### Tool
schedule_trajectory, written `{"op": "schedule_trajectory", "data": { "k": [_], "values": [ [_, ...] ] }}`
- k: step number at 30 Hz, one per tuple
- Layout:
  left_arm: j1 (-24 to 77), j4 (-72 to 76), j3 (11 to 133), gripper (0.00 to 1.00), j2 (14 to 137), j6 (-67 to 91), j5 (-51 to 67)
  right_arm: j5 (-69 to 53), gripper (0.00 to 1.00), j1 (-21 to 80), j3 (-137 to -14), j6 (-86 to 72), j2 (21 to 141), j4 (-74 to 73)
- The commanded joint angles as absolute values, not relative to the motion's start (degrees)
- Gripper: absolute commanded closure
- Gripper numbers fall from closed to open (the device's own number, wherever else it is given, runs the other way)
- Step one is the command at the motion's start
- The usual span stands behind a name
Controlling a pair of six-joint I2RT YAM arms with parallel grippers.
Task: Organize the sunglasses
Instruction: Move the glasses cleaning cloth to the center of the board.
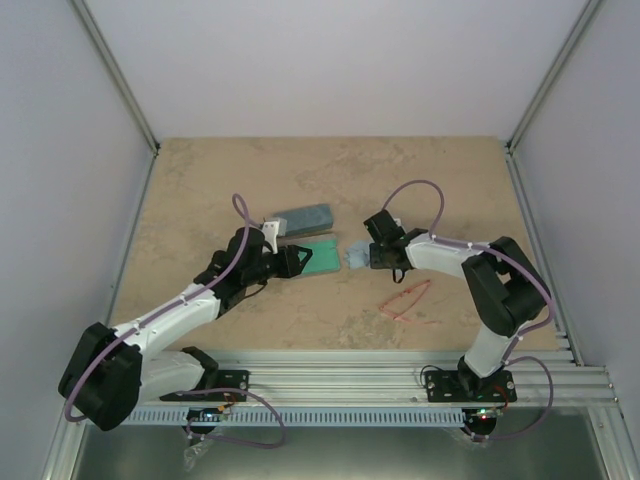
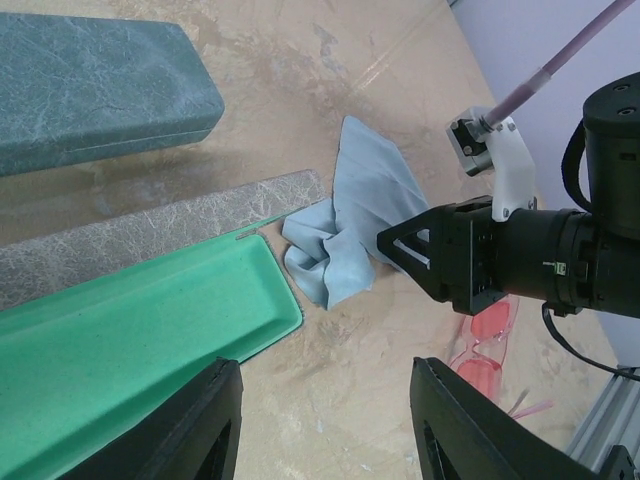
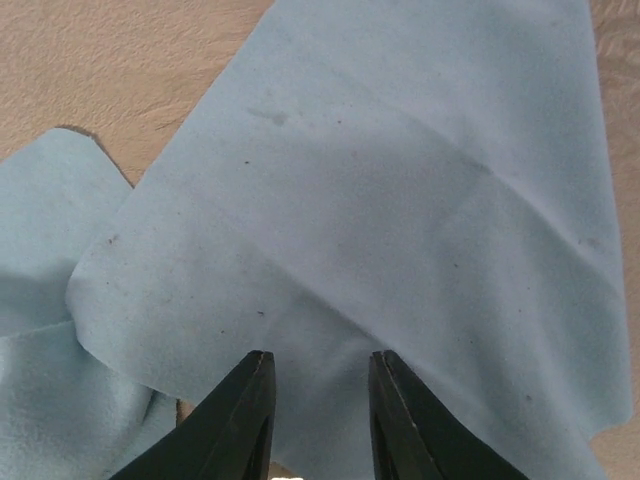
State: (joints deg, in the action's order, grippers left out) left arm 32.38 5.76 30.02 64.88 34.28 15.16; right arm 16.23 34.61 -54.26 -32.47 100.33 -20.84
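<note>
while the right gripper (image 3: 322, 362) hangs part-open over cloth (image 3: 400, 200), red sunglasses (image 1: 405, 298) lie near it.

Left wrist view: red sunglasses (image 2: 490, 325) half covered, with the right arm (image 2: 560, 260) across the top and a left pincer (image 2: 325, 420) finger across the bottom, temples mostly unseen. Closed case (image 2: 90, 90) runs off the left edge. Open green case (image 2: 120, 350) runs off the left and bottom.
Right wrist view: cloth (image 3: 380, 200) cut by the top, left and bottom edges. Can't tell if the right pincer (image 3: 320, 395) tips touch it.
Top view: red sunglasses too small for lens detail.
</note>
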Motion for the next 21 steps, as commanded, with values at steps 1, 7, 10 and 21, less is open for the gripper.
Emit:
{"op": "schedule_trajectory", "data": {
  "k": [1,7,10,21],
  "values": [
    [32.6,6.5,30.4,0.51,64.8,33.3,15.3,15.3,0.77,34.5,-52.7,-31.9,102.4,-23.8],
    [32.7,5.1,31.2,0.50,63.7,32.7,13.1,10.7,0.99,35.9,-48.7,-32.3,100.0,-24.8],
    [32.6,3.9,31.7,0.50,63.5,32.7,12.5,8.2,0.99,39.1,-48.1,-33.3,97.8,-25.9],
    [32.6,-3.6,32.0,0.47,58.6,33.8,6.4,-8.1,1.00,53.6,-49.5,-41.5,94.2,-25.5]
  ]
}}
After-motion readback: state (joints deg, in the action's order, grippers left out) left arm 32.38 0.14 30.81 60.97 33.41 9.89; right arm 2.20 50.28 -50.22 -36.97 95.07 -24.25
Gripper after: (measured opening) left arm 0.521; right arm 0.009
